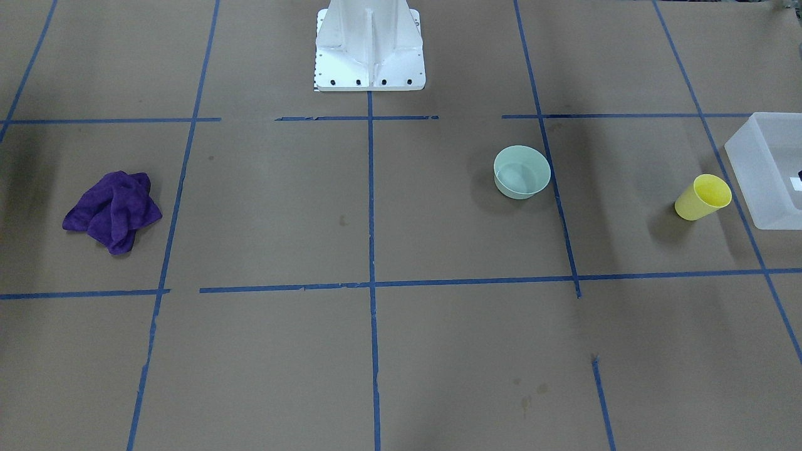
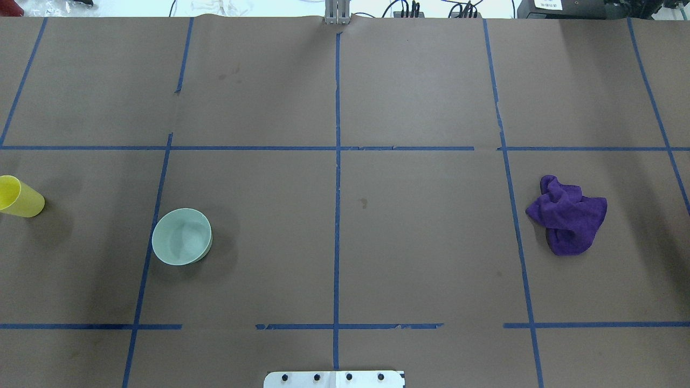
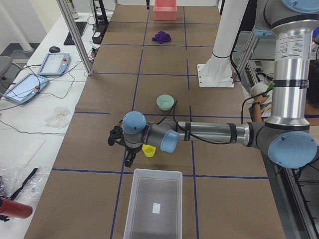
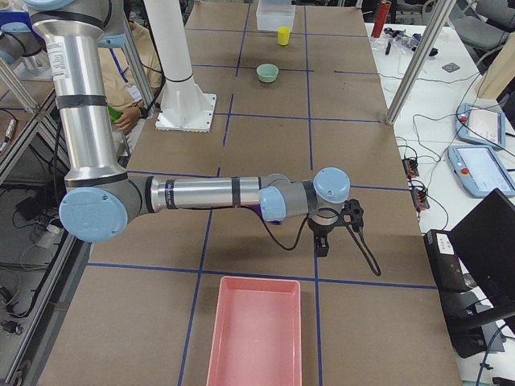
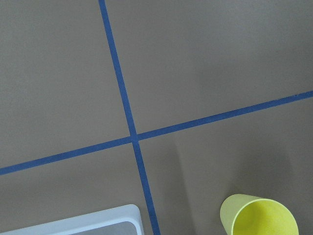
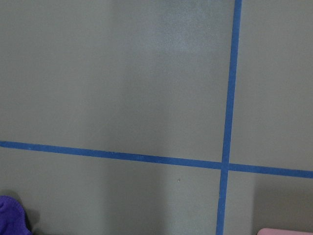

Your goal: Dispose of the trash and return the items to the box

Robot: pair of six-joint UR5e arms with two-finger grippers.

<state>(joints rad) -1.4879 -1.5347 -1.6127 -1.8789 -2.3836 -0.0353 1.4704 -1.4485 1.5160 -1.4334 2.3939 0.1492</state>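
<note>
The left gripper (image 3: 128,158) hangs over the table w/ its fingers pointing down. It shows only in the side view, so I cannot tell if it is released or clenched. The yellow cup (image 3: 148,150) stands upright on the table, mouth up, just beside this gripper on the robot's side, partly hidden behind the wrist. The frosted white bin (image 3: 153,204) is near the same gripper, toward the table end, and is apart from the cup. A small white patch shows at the bin's bottom. The pale green bowl (image 3: 165,102) sits beyond the cup, further from the gripper, approx. toward the table centre. The right gripper (image 4: 322,244) points down too, and I cannot tell its state either. A pink tray (image 4: 254,338) lies near it at the other table end. The purple cloth (image 1: 113,212) lies crumpled near this gripper, on the robot's side
</note>
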